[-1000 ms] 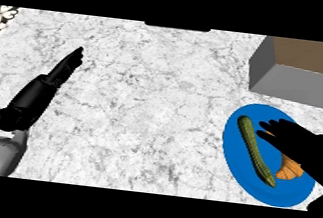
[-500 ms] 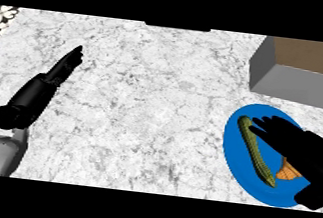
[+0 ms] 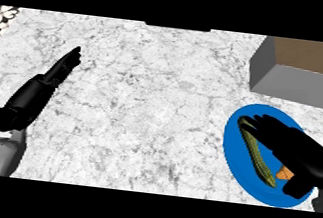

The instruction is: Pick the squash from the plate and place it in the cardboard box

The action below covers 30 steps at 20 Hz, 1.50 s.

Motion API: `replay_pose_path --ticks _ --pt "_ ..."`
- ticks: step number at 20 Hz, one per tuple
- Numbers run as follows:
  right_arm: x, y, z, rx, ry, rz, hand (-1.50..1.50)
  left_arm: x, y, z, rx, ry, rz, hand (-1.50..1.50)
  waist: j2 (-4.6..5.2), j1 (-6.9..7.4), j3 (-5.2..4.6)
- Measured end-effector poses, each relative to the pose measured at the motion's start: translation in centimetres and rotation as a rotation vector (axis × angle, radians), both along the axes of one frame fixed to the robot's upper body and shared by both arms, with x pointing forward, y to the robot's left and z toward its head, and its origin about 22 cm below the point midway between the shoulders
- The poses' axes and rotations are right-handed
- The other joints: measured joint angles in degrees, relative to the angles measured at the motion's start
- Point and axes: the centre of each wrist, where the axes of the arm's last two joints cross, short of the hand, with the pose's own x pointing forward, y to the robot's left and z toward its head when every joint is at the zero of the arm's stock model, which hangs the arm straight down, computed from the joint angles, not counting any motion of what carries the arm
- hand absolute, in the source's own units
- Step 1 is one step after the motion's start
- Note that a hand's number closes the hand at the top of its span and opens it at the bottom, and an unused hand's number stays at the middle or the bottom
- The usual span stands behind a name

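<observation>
The squash [image 3: 256,154] is lain on the blue plate [image 3: 238,165] beneath the right robot hand [image 3: 294,149], whose fingers are stretched out over it, the cardboard box [image 3: 302,72] being apart, while the left robot hand [image 3: 53,76] is stretched flat on the desk [image 3: 150,104].

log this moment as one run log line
phase: reaching | right hand: reaching over squash on blue plate | left hand: open, resting | cardboard box: beyond plate

Right robot hand [image 3: 294,149] open over green squash [image 3: 254,153] on blue plate [image 3: 236,160], cardboard box [image 3: 302,72] beyond.
</observation>
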Motion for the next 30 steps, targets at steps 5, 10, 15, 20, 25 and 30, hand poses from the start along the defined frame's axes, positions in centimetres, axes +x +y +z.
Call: replay_pose_path --ticks 5,10,15,20,25,30 --pt "0.6 0.0 -1.0 -0.006 0.023 0.014 -1.5 0.6 -0.4 0.0 -0.002 -0.006 0.005 0.0 -0.01 -0.04 -0.02" --pt "0.7 0.8 -2.7 -0.027 0.013 -0.01 -1.5 0.8 -0.3 0.3 0.0 -0.006 0.008 0.0 -0.01 -0.04 -0.01" --pt "1.6 -0.1 -3.8 -0.042 0.011 -0.031 -1.5 0.6 -0.2 0.2 -0.005 -0.001 0.003 0.0 -0.02 0.0 -0.02" --pt "2.7 0.7 -5.1 -0.035 0.034 -0.022 1.5 0.6 -0.8 -0.2 -0.005 0.004 0.002 0.0 0.0 0.04 -0.02" --pt "3.3 0.5 -6.1 -0.019 -0.024 0.064 1.5 0.3 -0.9 -0.2 0.004 0.003 -0.002 0.0 -0.29 0.14 -0.38" --pt "3.5 0.3 -5.9 0.022 -0.107 0.126 1.5 0.3 -0.8 0.0 0.0 0.001 -0.005 0.0 -0.31 0.04 -0.4"
